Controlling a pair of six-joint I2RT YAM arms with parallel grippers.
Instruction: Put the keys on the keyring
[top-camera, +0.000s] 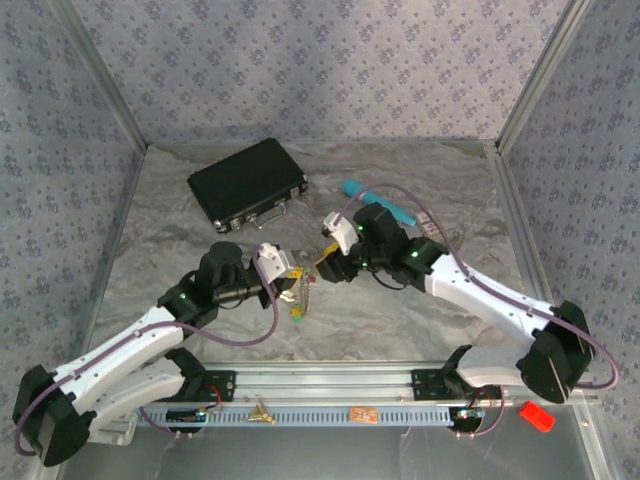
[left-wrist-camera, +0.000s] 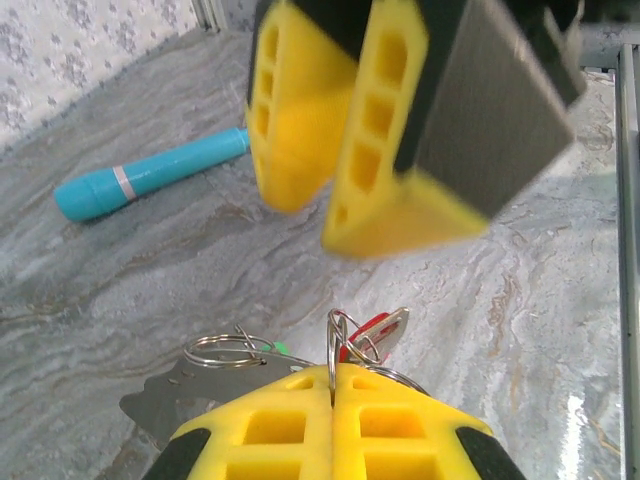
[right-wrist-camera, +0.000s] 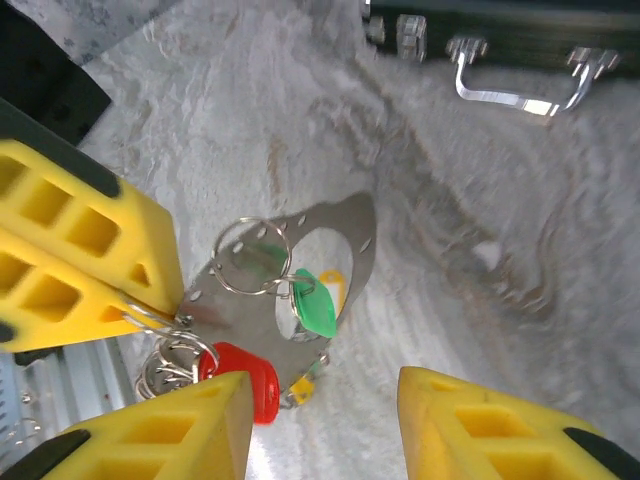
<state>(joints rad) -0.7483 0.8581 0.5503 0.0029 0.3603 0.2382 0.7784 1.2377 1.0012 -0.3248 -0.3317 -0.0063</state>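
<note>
Grey-veined marble counter (top-camera: 420, 310) is spreading under both arms, with patterned walls standing around it. At its middle, the left claw (left-wrist-camera: 333, 385) is pressing its yellow fingers tight together on a thin wire loop of the keyring (left-wrist-camera: 333, 340), which is sticking up out of the seam between them. The rest of the bunch is dangling just beyond its tips.

Facing it nearly tip to tip, the right claw (right-wrist-camera: 325, 392) is holding its fingers spread with a wide gap, gripping nothing. Straight ahead of that gap, the red key (right-wrist-camera: 245, 378) is sitting just beside one finger. A little further out, the green key (right-wrist-camera: 315, 305) is hanging on a wire ring threaded through a flat metal tag (right-wrist-camera: 345, 235), and a yellow key (right-wrist-camera: 333, 283) is peeking out behind it. The tag's long axis is running diagonally away from the right claw, from the left claw's tips toward the black case (right-wrist-camera: 480, 30) far beyond.

Whether every key is already riding on a ring is hard to tell, since the wires are overlapping. Well off to the side of the left claw, the teal tool (left-wrist-camera: 150, 175) is lying flat on the counter.

With the left claw anchoring the ring, the right claw is sitting nearer the keys and looks like the arm for the threading. It would probably need to close on the red key's head first.
</note>
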